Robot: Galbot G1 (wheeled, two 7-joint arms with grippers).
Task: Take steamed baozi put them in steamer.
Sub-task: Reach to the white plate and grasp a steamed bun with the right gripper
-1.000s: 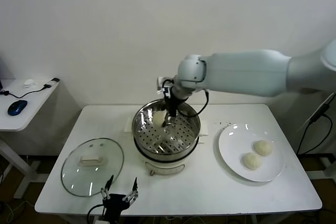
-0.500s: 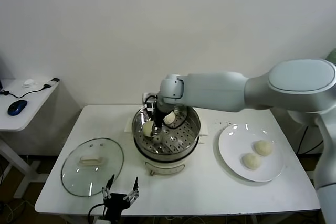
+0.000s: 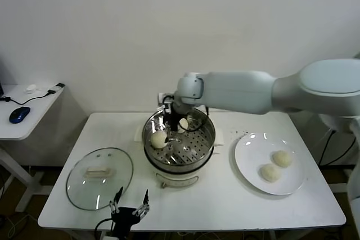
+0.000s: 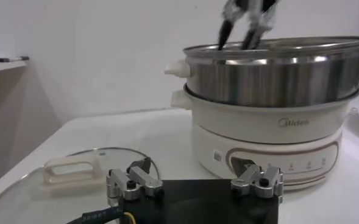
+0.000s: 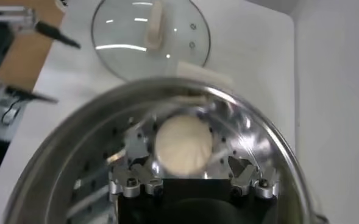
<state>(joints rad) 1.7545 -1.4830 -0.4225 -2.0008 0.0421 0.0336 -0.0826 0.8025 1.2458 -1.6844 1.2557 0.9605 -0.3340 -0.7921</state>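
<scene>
Right gripper [image 3: 172, 134] fingers visible at steamer, spread around baozi [image 5: 183, 145]; left gripper [image 3: 128, 213] open.

right gripper [image 3: 172, 130] spread, left gripper [image 3: 128, 205] parked, spread

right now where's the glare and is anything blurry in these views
Head view: ceiling light glints on the plate and glass lid. Right wrist view: bright streaks on the steamer rim and lid; the baozi looks soft. Left wrist view: the steamer's steel wall carries a pale sheen.
</scene>
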